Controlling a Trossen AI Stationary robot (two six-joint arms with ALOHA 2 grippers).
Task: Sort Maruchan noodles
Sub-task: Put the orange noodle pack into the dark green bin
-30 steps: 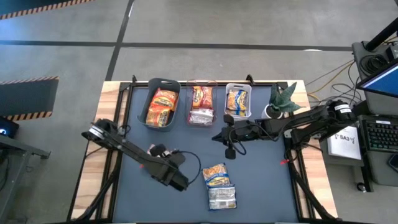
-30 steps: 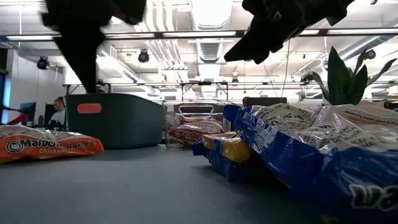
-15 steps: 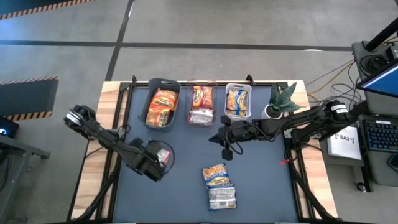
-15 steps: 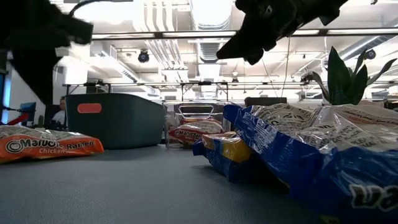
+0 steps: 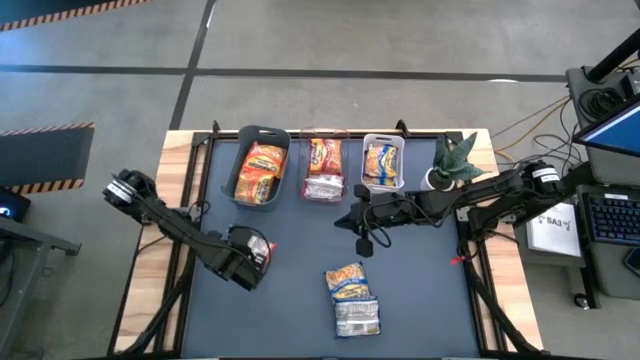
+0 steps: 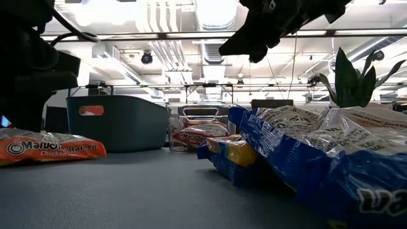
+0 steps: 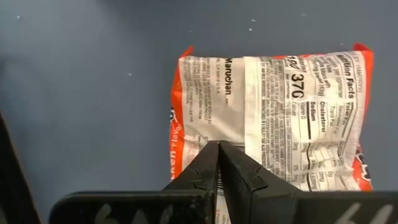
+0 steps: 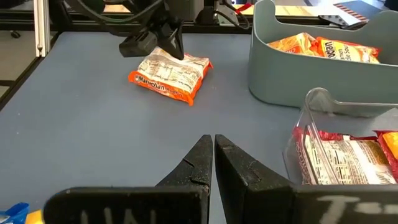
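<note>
Dark tabletop [image 5: 300, 290] before you, left fingers [image 7: 219, 163] clenched above orange packet [image 7: 273, 112], right fingers [image 8: 214, 163] clenched mid-tabletop.

2 dark arms, almost black, made of long thin parts joined by thicker round joints. Left arm [image 5: 180, 228]: a round silver-grey joint at the outer end, a chunky black block at the working end. Right arm [image 5: 470, 198]: a pale round joint with a dark cap near the table edge, thin black cables looping along and under it. Left gripper [image 7: 219, 163]: 2 flat black fingers, each shaped like a pointed wedge, on a wide black bar with rounded ends. Right gripper [image 8: 213, 154]: the same 2 black wedge fingers on the same kind of black bar, with faint pale raised letters on the bar.
</note>
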